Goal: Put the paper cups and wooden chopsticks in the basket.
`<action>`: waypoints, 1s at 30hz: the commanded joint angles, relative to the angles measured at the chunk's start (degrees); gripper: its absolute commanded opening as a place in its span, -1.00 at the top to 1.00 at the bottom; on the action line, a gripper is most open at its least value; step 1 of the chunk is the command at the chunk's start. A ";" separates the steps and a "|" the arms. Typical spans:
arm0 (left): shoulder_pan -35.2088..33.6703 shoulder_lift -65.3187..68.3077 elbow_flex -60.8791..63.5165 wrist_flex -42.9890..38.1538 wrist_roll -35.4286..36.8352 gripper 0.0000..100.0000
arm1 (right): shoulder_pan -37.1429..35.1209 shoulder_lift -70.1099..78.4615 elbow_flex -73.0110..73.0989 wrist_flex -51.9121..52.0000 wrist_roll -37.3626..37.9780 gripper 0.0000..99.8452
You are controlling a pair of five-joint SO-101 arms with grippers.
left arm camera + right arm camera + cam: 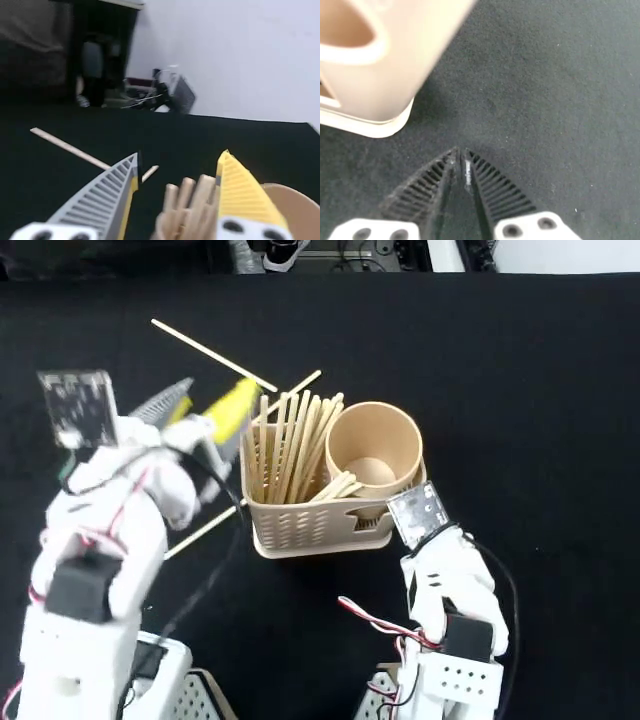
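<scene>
A beige slotted basket point(300, 528) stands mid-table, holding a bundle of wooden chopsticks point(290, 445) and a paper cup point(373, 448). My left gripper point(218, 390) hangs open just left of the basket's far left corner, with nothing between its grey and yellow fingers. In the left wrist view that gripper point(180, 155) sits above the bundled chopsticks point(190, 212), beside the cup rim point(295, 200). One loose chopstick point(210, 355) lies behind the basket, and another point(200, 530) pokes out under the left arm. My right gripper point(460, 152) is shut and empty, low over the cloth by the basket's corner point(380, 105).
The table is covered in black cloth point(540, 400), bare to the right and far side. A third stick point(303, 383) slants at the basket's far rim. The right arm's body point(445, 580) stands just in front of the basket's right end. Clutter lies beyond the far edge.
</scene>
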 commanded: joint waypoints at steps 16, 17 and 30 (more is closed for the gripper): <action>-10.15 75.60 -47.96 20.31 -15.38 0.50 | -0.26 -2.42 -0.13 0.18 0.44 0.98; -9.98 79.21 -50.42 21.27 -16.53 0.50 | -0.26 -2.42 -0.13 0.18 0.44 0.98; -8.31 114.37 -80.84 35.16 -29.19 0.59 | -0.26 -2.42 -0.13 0.18 0.44 0.98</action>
